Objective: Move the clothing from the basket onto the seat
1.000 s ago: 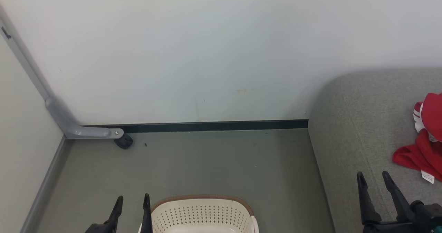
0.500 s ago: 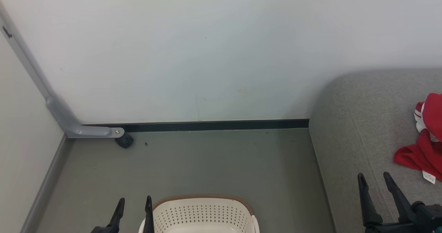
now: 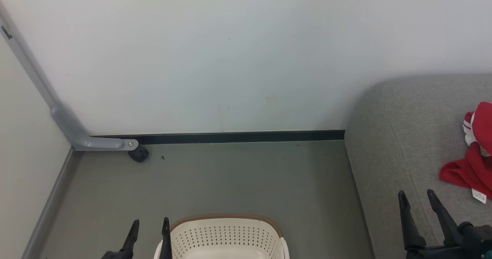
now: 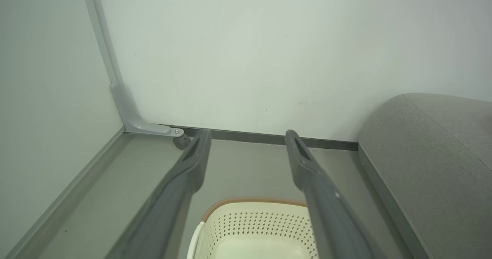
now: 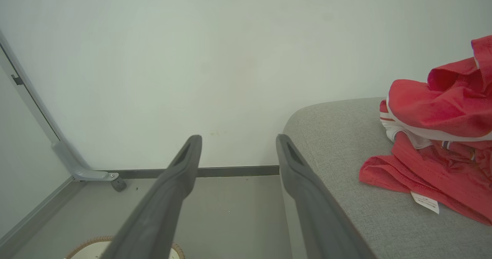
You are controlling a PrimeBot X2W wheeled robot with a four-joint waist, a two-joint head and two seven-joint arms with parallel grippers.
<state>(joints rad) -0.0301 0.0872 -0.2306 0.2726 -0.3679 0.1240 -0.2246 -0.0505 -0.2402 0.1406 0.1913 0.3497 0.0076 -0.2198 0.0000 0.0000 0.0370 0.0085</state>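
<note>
2 grippers rise from the bottom edge of the head view. The left gripper [image 3: 150,222], at lower left, has its fingers spread and grips nothing; its inner finger stands just beside the left wall of the basket [image 3: 226,238], and I cannot tell whether they touch. In the left wrist view the same fingers [image 4: 192,163] fork wide over the floor [image 4: 246,170], with the basket's brown rim and perforated wall low in the frame between them.

At lower right of the head view, the right gripper [image 3: 416,194] is also spread and empty, in front of the seat [image 3: 399,136]. The clothing [image 3: 471,170] lies bunched on the seat at the right edge of the frame, near that gripper but apart from it. 1 white tag [image 3: 478,195] sticks out at its lower edge. In the right wrist view the red heap fills the right side, white trim showing in its folds.

Basket and seat are apart, with bare floor between. At middle left, 1 grey bracket [image 3: 92,143] with a black wheel [image 3: 138,153] meets the wall [image 3: 230,59].
</note>
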